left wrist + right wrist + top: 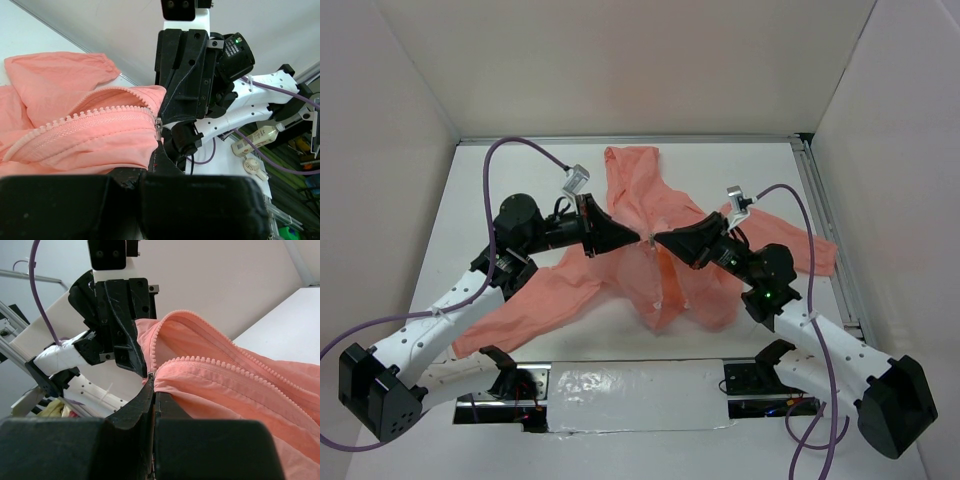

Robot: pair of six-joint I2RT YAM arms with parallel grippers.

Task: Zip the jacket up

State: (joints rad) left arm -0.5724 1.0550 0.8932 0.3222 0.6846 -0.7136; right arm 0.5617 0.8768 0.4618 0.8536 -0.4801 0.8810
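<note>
The jacket (pixel 665 295) is seen spread across the centre of the frame in the top view. Its front is lifted into a peak where the left gripper (pixel 636 238) and right gripper (pixel 660 241) meet tip to tip, the left clamped tight on a fold of the pink cloth and the right on the zipper pull. In both wrist views the two rows of zipper teeth (pixel 215 362) are shown parted and running away from the pinch point, so the zipping is judged barely begun, with nearly the whole front left to be closed.
</note>
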